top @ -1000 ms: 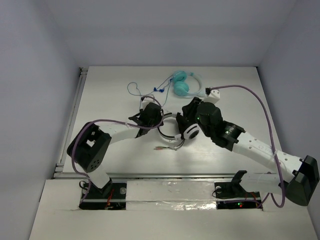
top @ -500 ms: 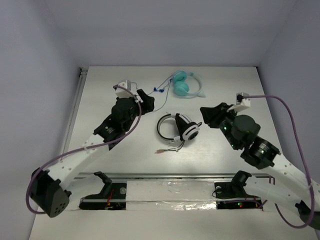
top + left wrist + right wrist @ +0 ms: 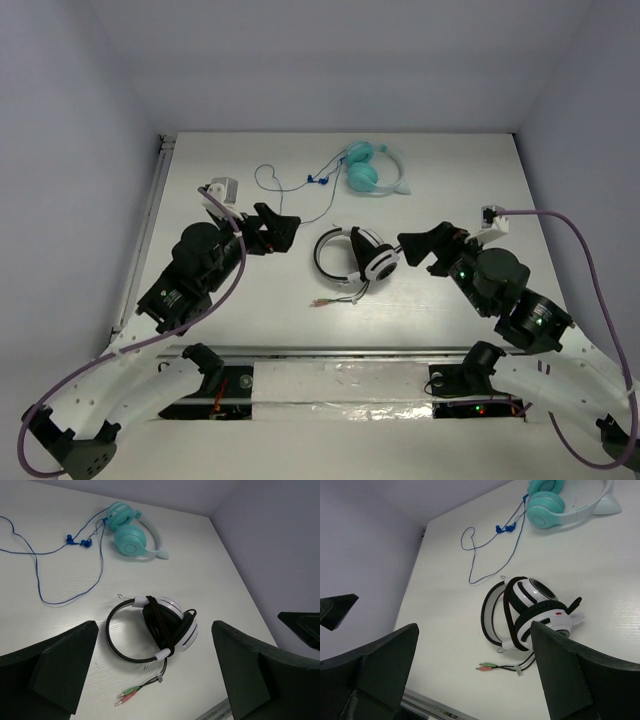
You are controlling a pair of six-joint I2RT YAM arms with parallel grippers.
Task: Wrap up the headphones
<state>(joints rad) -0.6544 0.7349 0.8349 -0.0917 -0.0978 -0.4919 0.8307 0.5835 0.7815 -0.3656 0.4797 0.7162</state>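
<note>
The headphones lie on the white table between both arms, earcups folded together, black-and-white headband curving left. Their dark cable loops round the earcups, and its short tail ends in green and pink plugs toward the near edge. My left gripper hovers open to their left, apart from them. To their right my right gripper is open too, its tips high above the table and holding nothing. In each wrist view the headphones show between dark fingers.
Smaller teal headphones sit at the back of the table, the thin blue cable of separate earbuds trailing left toward the left gripper. A metal rail runs along the near edge, and grey walls close in both sides.
Both arms have drawn back from the headphones, left arm leftward and right arm rightward, with both jaws opening wide. The headphones stay on the table, wrapped.
</note>
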